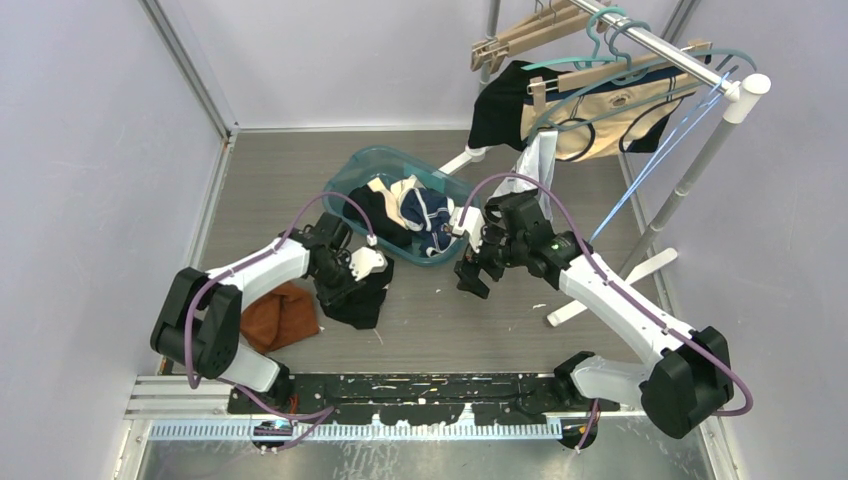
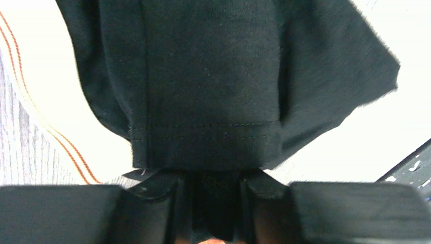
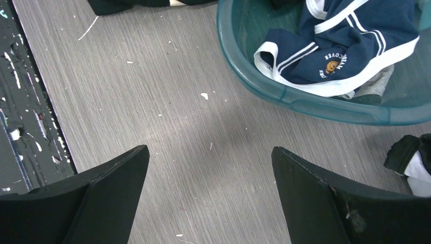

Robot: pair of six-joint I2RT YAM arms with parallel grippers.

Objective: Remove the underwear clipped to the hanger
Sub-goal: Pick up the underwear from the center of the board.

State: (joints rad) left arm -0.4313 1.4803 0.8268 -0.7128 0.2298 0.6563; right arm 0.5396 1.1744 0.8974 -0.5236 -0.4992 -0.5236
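On the rack at the back right, cream-and-navy underwear [image 1: 600, 115] and a black pair [image 1: 498, 105] hang clipped to hangers [image 1: 590, 72]. My left gripper [image 1: 352, 285] is low over the table, left of the basin, on a piece of black underwear [image 1: 362, 305] lying there. In the left wrist view its fingers [image 2: 157, 189] are closing on that black cloth [image 2: 211, 91], which fills the gap at my left gripper [image 2: 211, 178]. My right gripper [image 1: 470, 275] hovers open over bare table beside the basin, nothing between the fingertips of my right gripper [image 3: 210, 152].
A teal basin [image 1: 350, 175] holding several pieces of underwear stands mid-table; its rim [image 3: 305, 104] and a navy pair [image 3: 345, 46] show in the right wrist view. A brown cloth [image 1: 280, 315] lies by the left arm. The rack's white feet [image 1: 600, 290] rest on the right.
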